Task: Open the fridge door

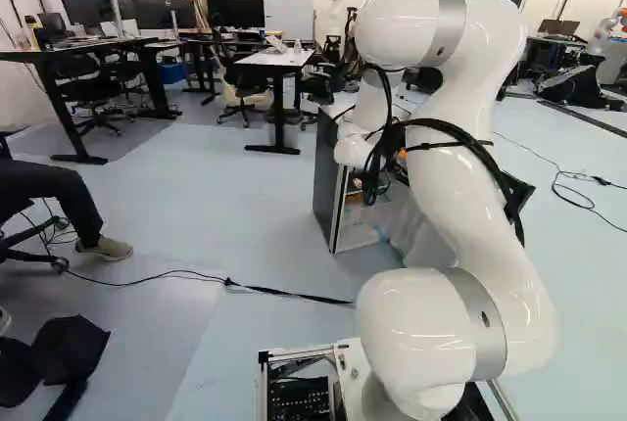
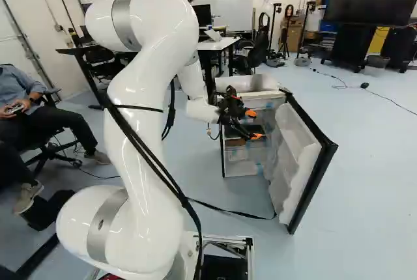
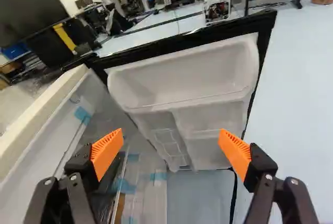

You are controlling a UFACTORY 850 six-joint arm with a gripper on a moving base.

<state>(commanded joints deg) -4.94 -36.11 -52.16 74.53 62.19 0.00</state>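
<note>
We see the white-lined, black-edged fridge door point(image 2: 303, 156) standing well out from the small dark-sided fridge cabinet point(image 2: 223, 156), its moulded white door bins point(image 3: 182, 73) facing inward and the interior exposed. We judge the opening nearly or fully done: the gap is broad, and what remains is perhaps a last outward nudge, if a wider swing is wanted, then backing the arm clear.

The door lies ahead of our black two-fingered pincer point(image 3: 170, 143), which is at the mouth of the fridge, with the cabinet interior to one side. The pincer is spread wide, nothing between its ribbed orange pads point(image 3: 106, 153); we see no contact with the door.

Strips of blue tape point(image 3: 125, 186) show inside the cabinet. The white jointed arm point(image 2: 146, 130) reaches in from the base. On the pale blue floor point(image 2: 365, 182), a black cable point(image 2: 228, 211) runs to near the door's lower corner; we think it could snag if the door swings farther, so any push should be slow.
</note>
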